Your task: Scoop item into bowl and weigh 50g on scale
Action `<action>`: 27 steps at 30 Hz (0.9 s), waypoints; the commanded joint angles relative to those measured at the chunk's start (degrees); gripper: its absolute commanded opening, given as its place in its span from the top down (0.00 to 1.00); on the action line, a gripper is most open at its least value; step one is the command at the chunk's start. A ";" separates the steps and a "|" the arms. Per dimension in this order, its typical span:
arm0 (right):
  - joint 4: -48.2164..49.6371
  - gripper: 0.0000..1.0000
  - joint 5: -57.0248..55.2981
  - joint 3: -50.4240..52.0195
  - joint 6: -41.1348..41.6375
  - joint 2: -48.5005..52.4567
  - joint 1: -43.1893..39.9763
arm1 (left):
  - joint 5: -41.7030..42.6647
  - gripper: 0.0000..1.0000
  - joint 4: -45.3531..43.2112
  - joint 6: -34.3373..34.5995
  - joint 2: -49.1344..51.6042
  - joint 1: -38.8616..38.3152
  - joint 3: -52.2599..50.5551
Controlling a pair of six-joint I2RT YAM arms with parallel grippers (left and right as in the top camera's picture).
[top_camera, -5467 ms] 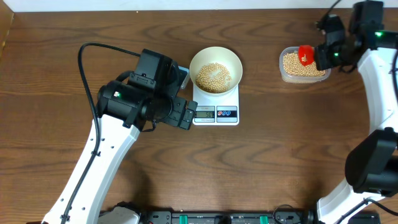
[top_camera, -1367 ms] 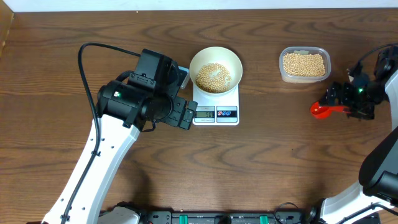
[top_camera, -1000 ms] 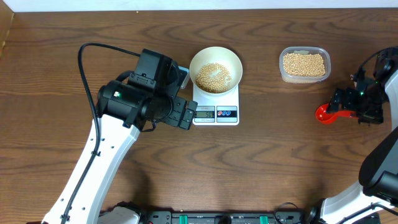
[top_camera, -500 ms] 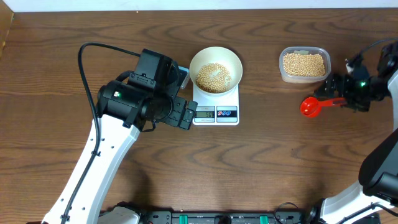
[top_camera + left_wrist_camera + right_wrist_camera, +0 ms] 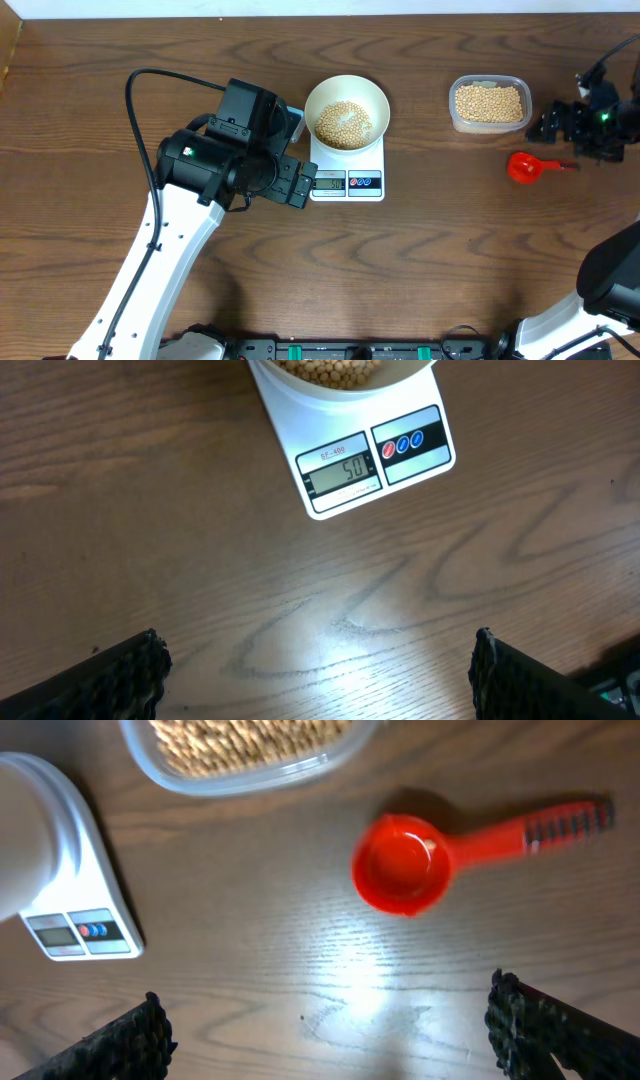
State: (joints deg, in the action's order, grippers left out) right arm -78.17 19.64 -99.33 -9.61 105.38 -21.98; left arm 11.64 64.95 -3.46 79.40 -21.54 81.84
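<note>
On the scale (image 5: 347, 182) at the middle of the surface (image 5: 420, 260) sits the bowl (image 5: 372, 95), with a heap of beans (image 5: 343, 123) in it. I judge the task as good as finished: the display (image 5: 345, 470) reads fifty as far as I can make out, and the red scoop (image 5: 405, 865) lies on the surface near the tub (image 5: 489, 103), with nothing holding it. All that seems left to me is to pull the arms clear, unless the reading wants a second check

Left pincer (image 5: 315, 680): spread wide with nothing in it, hovering over bare wood in front of the scale. Right pincer (image 5: 330, 1040): likewise wide apart and empty, above the scoop

The digits I get best from the left wrist camera; overhead they are much smaller. The right wrist camera shows me the scoop's cup is empty and its handle (image 5: 530, 830) points away from the scale. Overhead alone gives me the whole layout: scale and tub well apart, with more beans in the tub
</note>
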 commanded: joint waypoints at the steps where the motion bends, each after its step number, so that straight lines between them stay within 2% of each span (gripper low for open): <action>1: -1.25 0.01 1.55 -6.73 -1.44 -0.28 -0.57 | -0.59 0.02 0.17 -0.81 -0.42 -0.02 -0.52; 9: -4.81 0.01 7.23 -17.38 -1.05 -0.83 -0.63 | -0.59 0.02 0.17 -0.81 -0.42 -0.02 -0.52; 16: -4.90 0.01 6.82 -27.85 6.32 -5.01 -0.63 | -0.59 0.02 0.17 -0.81 -0.42 -0.02 -0.52; 27: -6.97 0.01 6.86 -29.20 7.89 -13.97 -0.42 | -0.59 0.02 0.17 -0.81 -0.42 -0.02 -0.52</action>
State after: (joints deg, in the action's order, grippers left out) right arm -84.27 25.93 -127.90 -2.94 92.23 -22.33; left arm 11.64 64.95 -3.46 79.40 -21.54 81.82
